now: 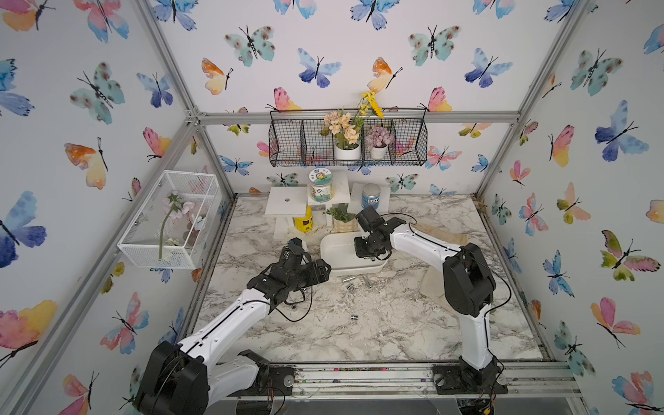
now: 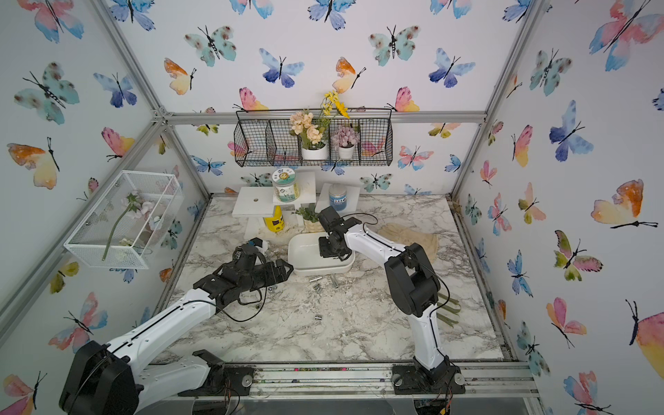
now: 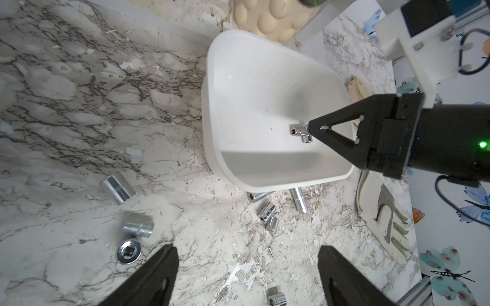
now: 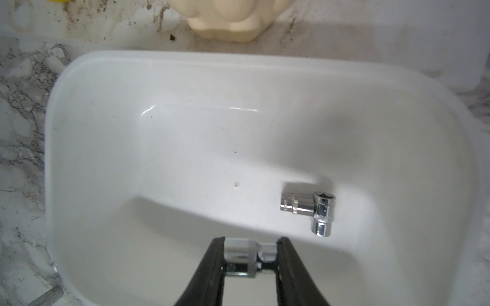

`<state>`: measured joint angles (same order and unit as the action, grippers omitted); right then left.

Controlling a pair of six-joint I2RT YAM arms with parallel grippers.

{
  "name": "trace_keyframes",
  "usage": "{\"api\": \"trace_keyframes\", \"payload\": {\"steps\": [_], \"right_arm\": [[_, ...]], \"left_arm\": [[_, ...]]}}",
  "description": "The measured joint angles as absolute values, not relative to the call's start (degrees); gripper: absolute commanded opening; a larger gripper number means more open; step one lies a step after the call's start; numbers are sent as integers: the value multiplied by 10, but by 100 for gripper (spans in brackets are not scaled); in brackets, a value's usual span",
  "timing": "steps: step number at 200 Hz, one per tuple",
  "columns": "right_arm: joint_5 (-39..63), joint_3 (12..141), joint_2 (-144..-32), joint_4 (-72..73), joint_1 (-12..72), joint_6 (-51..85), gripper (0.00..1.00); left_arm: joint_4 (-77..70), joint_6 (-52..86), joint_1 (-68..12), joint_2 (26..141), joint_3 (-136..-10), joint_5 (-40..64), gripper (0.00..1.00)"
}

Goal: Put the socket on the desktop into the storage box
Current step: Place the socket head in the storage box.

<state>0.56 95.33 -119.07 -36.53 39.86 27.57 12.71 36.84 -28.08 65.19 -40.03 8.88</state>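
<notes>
Sockets [image 3: 118, 188] lie loose on the desktop [image 3: 53, 106] beside the storage box [image 3: 209, 79]. Over that box we see the right gripper [image 4: 251, 239] clamped on 1 socket [image 4: 240, 255], the left gripper [image 3: 247, 249] nearby with jaws wide apart. 2 more sockets [image 4: 307, 209] touch on its floor.

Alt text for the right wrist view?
The right end effector, shut on a chrome socket, hangs over the glossy white rectangular storage box. Two more chrome sockets lie touching on its floor; a cream bumpy pot stands beyond.
</notes>
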Motion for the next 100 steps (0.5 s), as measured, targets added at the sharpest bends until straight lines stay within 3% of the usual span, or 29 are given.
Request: {"api": "trace_keyframes", "payload": {"steps": [100], "right_arm": [[10, 993, -1240, -377, 409, 276, 30]], "left_arm": [[127, 368, -274, 635, -379, 89, 88]]}}
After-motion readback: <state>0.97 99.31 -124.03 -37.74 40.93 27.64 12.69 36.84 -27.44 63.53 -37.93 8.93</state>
